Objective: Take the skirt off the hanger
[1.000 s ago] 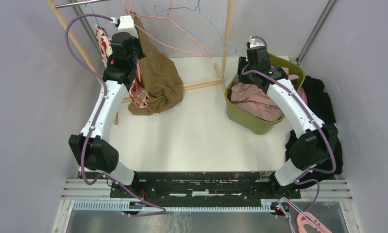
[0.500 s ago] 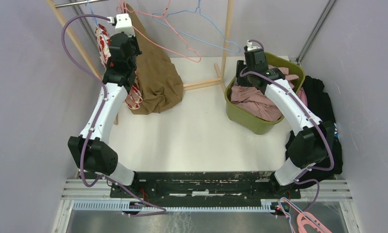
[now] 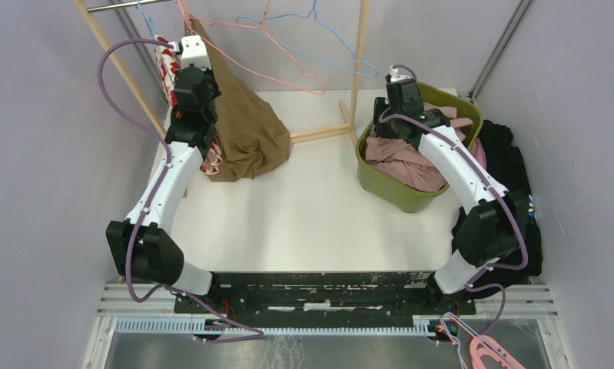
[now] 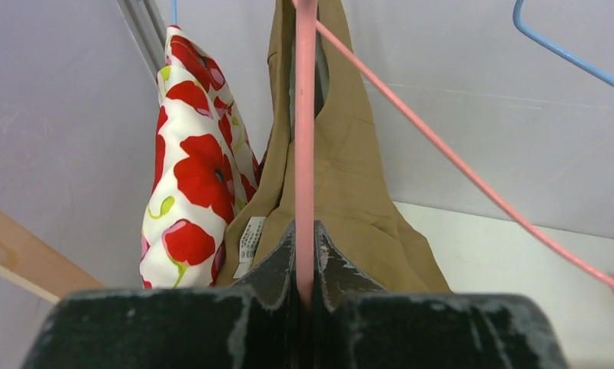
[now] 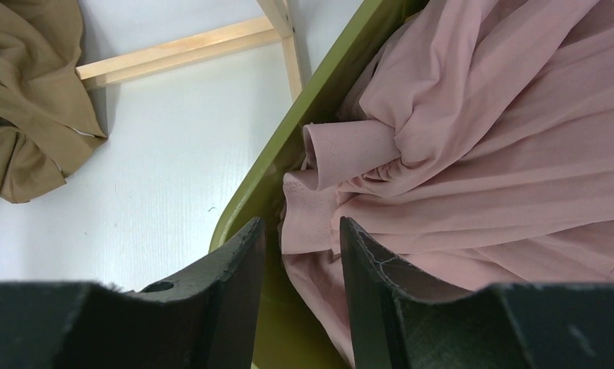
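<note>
The top external camera looks down from above and behind the arms. The left wrist view faces far, close on the brown skirt [image 4: 350,192]; the right wrist view looks down nearby, apparently sharing that skirt.

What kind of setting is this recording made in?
Probably a lab test cell staged as a laundry corner: a wooden clothes rack with wire hangers, a green basket of garments, and bare grey walls enclosing the table.

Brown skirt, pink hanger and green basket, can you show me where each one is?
brown skirt [image 3: 246,134]: top external view, middle of the hanging cloth.
pink hanger [image 4: 304,138]: left wrist view, the straight wire running up the middle.
green basket [image 3: 392,192]: top external view, its near outer wall.
</note>
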